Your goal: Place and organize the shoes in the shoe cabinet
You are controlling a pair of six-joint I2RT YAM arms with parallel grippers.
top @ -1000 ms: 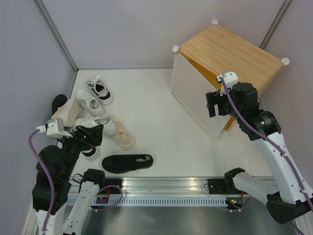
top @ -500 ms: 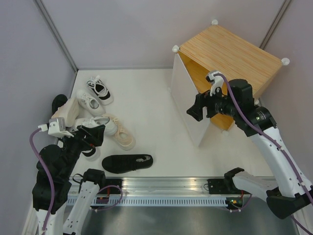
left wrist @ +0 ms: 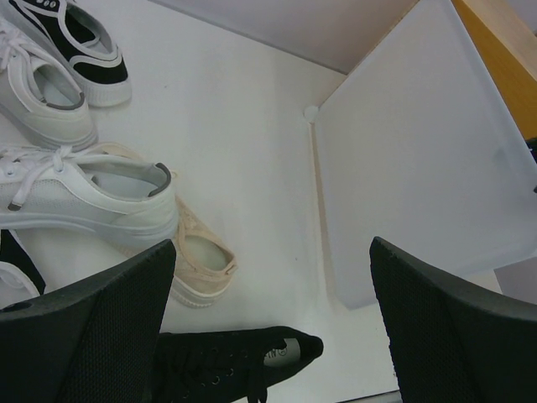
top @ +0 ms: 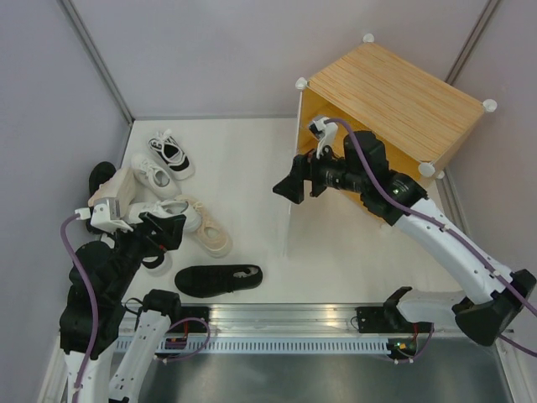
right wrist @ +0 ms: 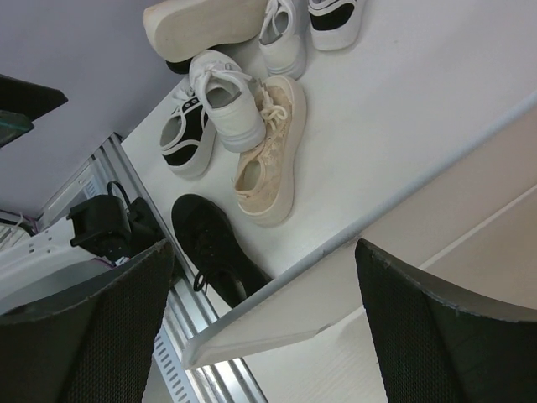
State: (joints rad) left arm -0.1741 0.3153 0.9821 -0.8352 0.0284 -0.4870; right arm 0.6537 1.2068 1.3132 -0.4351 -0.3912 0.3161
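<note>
Top external: right end effector (top: 286,186) gaping at cabinet door (top: 288,233); shoes (top: 204,228) well left.

Left gripper (left wrist: 273,252): jaws wide apart, holding nothing. Black shoe (left wrist: 235,363) lies low between the fingers, toe leftward. White sneaker (left wrist: 84,197) rests against cream shoe (left wrist: 201,273) (partly covering it). Frosted door panel (left wrist: 419,168) of the shoe cabinet (left wrist: 503,59) is at right.

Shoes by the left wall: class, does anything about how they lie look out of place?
Yes. One cream shoe is tipped on its side, sole showing, and a white sneaker overlaps a beige lace-up. A black shoe lies alone, apart from them.
</note>
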